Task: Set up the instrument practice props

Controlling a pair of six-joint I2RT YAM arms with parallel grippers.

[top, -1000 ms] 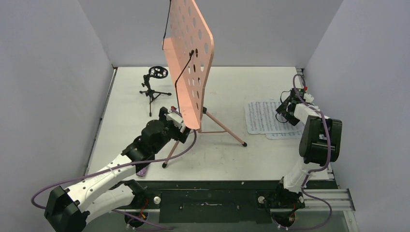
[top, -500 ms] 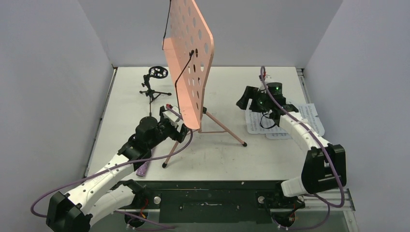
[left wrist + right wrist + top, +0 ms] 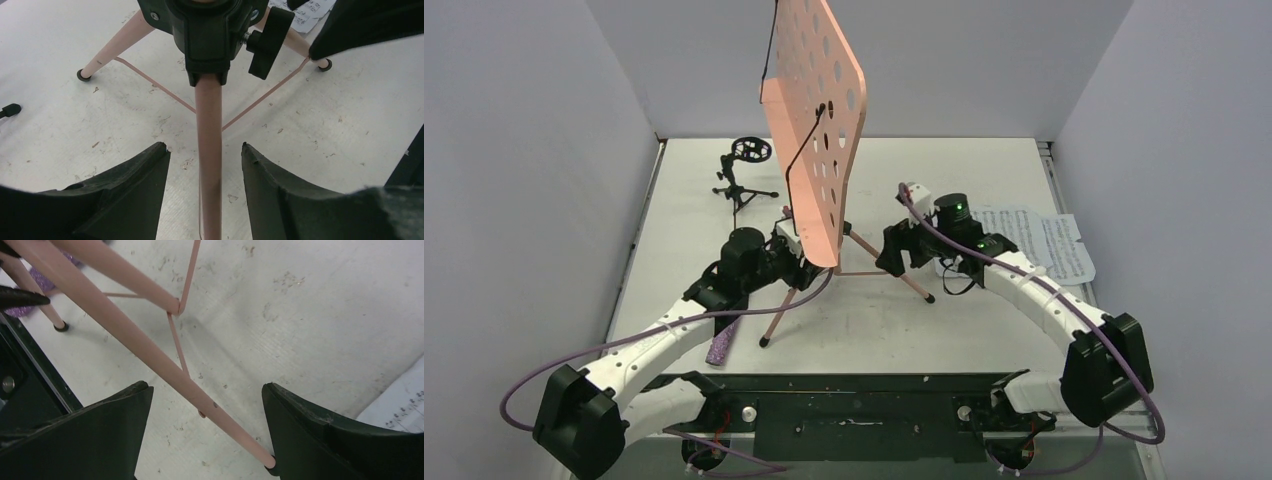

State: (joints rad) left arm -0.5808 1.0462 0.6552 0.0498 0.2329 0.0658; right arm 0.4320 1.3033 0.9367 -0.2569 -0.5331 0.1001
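The pink perforated music stand (image 3: pixel 814 120) stands mid-table on its tripod. My left gripper (image 3: pixel 796 264) is at the stand's near-left leg (image 3: pixel 208 150). That leg runs between the open fingers (image 3: pixel 150 170) with a gap on each side. My right gripper (image 3: pixel 892 252) is open around the right leg (image 3: pixel 165 367), whose foot lies close to the right finger (image 3: pixel 300 420). White sheet-music pages (image 3: pixel 1034 240) lie flat to the right. The purple glitter microphone (image 3: pixel 721 342) lies near the front left. The small black mic stand (image 3: pixel 742 180) stands at the back left.
Grey walls close the table on three sides. The stand's black clamp and knob (image 3: pixel 265 37) sit just above my left fingers. Thin pink braces (image 3: pixel 176 340) link the tripod legs. A dark rail (image 3: pixel 854 400) runs along the near edge.
My right arm swung left from the sheet music to the stand's right leg, its jaws widening. My left jaws narrowed around the near-left leg. The stand has not moved.
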